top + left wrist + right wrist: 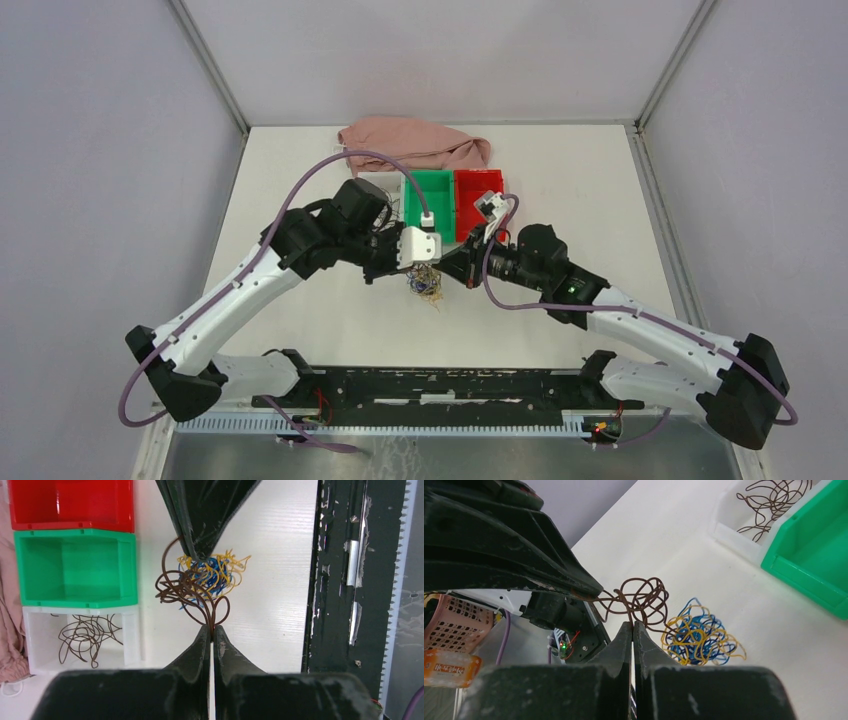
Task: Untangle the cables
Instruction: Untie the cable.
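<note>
- A white worktop (330, 320) lies inside a cell of plain grey walls, with the arm bases on a black rail at the near edge.
- A pink cloth (410, 140) lies crumpled at the far edge, behind the bins.
- The left arm reaches in from the near-left corner toward the middle of the worktop.
- White bin (131, 630): leftmost of a row of three touching bins in the overhead view. It holds a few loose brown wires (85, 635).
- Left pincer (212, 630): clenched, fingers pressed together on a loop of brown wire that comes out of the bundle.
- Green bin (75, 601): middle of the row, just beyond the pincers.
- Cables (427, 284): one curly bundle at the centre of the worktop, in front of the bins and between the two pincers.
- Brown strands (180, 587) form the side of the bundle toward the left pincer and run in slack loops between the two sets of fingertips.
- A yellow and blue tangle (696, 635) rests on the worktop, touching the brown strands.
- Red bin (478, 178): right end of the row.
- Right pincer (632, 626): clenched, its tips meeting the bundle opposite the left pincer and gripping a brown strand.
- The right arm comes in from the near-right corner.
</note>
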You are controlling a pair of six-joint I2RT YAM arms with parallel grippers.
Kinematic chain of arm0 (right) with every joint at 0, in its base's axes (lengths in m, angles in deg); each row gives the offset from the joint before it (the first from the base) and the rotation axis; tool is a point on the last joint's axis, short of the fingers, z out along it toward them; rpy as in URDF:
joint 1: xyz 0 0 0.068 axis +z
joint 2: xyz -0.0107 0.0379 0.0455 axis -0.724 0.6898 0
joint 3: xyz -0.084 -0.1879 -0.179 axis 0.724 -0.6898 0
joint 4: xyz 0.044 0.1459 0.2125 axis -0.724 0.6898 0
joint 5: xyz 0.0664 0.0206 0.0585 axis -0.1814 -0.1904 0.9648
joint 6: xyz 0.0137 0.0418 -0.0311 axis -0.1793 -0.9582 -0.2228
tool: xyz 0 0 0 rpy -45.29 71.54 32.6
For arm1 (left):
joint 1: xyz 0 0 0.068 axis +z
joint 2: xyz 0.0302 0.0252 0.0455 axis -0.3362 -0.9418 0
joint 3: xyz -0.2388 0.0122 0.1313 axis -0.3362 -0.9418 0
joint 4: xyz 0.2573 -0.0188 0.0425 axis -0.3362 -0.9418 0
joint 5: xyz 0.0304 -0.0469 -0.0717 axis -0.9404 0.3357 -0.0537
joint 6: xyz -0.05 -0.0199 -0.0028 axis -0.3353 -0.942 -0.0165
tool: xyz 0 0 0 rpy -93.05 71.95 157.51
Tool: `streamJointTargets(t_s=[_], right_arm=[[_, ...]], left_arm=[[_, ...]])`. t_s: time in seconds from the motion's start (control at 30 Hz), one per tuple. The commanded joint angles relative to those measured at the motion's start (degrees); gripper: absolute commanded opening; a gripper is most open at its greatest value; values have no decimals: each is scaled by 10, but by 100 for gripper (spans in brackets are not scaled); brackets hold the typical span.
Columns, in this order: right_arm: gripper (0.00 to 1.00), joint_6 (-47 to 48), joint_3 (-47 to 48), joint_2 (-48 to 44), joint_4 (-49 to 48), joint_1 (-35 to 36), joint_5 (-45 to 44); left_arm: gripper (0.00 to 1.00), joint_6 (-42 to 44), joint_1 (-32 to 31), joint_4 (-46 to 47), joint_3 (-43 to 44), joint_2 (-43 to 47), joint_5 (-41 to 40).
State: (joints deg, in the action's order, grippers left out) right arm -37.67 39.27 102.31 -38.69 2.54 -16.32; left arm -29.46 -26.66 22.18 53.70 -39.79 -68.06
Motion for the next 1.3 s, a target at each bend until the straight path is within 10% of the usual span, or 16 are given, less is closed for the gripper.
streamJointTargets(t_s=[0.0,0.1,0.23,0.57,1.27], right_arm=[[1,8,34,-27,-2,2,-28],[1,5,40,-39,-1,2,-27],[1,4,51,-36,16,2,-13],[0,-9,74,-9,8,7,36],[1,-23,95,14,-15,22,83]], left_arm=[[13,5,2,43,-52,38,-14],[70,-3,1,85,-113,70,-35],[88,-44,1,138,-134,124,6],[82,-98,2,306,-155,154,-15],[40,-24,1,285,-184,132,18]])
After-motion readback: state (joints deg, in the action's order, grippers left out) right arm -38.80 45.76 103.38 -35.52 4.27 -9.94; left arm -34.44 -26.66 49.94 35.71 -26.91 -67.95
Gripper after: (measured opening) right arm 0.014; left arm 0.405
